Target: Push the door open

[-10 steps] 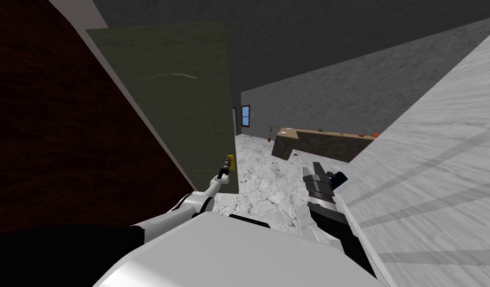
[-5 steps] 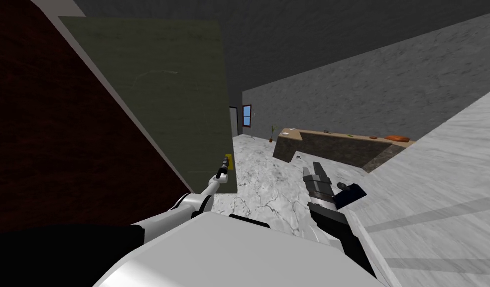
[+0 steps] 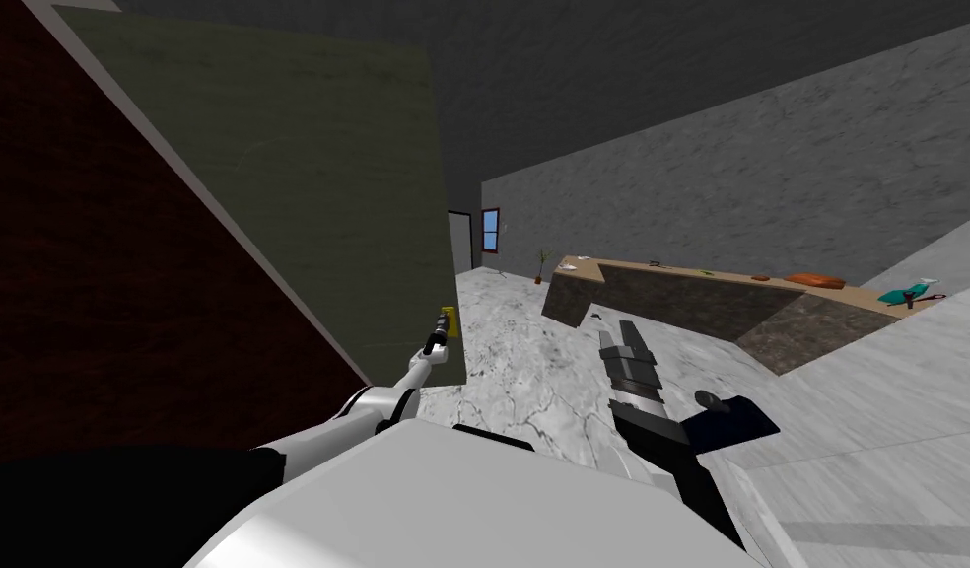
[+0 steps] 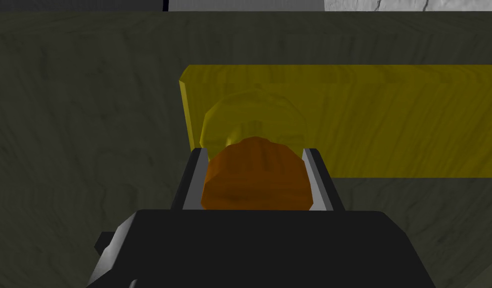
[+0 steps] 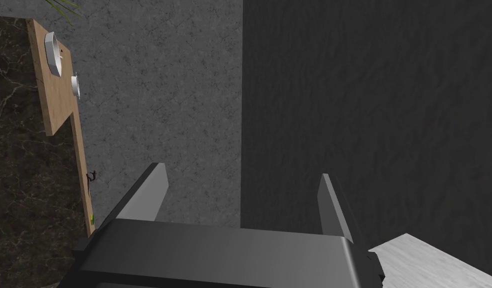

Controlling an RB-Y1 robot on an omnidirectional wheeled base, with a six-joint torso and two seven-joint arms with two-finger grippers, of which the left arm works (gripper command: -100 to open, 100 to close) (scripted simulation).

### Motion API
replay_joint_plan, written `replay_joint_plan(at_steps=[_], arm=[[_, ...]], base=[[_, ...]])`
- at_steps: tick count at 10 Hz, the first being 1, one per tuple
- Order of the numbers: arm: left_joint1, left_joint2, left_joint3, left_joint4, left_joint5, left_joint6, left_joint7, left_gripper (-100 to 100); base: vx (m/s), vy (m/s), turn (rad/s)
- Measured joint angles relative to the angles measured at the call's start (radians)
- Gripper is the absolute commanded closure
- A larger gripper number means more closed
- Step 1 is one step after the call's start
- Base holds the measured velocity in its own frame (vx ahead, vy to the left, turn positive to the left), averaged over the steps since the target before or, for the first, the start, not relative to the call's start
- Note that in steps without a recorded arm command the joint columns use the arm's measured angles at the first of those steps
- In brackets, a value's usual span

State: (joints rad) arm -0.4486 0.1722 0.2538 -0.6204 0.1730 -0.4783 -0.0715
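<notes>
The olive-green flat door slab carries faint darker streaks. On it, the mustard-yellow rectangular plate shows a wood-like grain, and the round orange knob is a burnt shade. The left gripper has light grey fingers on a black box; the right gripper looks the same. The deep red-brown wall is very dark. The white marble floor has grey veins. The long counter is tan on top over a dark brown veined front. The mottled grey far wall holds a small blue window in a red-brown frame.
</notes>
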Motion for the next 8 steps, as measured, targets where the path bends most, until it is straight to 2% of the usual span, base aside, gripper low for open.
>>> replay_joint_plan(at_steps=[1, 3, 4, 5, 8], arm=[[0.002, 0.0, 0.014, -0.011, 0.004, 0.006, -0.01, 100], [-0.009, 0.018, 0.027, 0.009, 0.01, -0.002, -0.009, 100], [-0.021, 0.027, 0.035, 0.039, 0.014, -0.011, -0.01, 100], [-0.02, 0.034, 0.043, 0.047, 0.017, -0.018, -0.01, 100], [0.001, 0.044, 0.069, 0.021, 0.027, -0.006, -0.02, 100]], base=[[0.127, -0.055, 0.033], [0.162, -0.077, 0.055], [0.179, -0.092, 0.059], [0.179, -0.114, 0.055], [0.144, -0.054, 0.046]])
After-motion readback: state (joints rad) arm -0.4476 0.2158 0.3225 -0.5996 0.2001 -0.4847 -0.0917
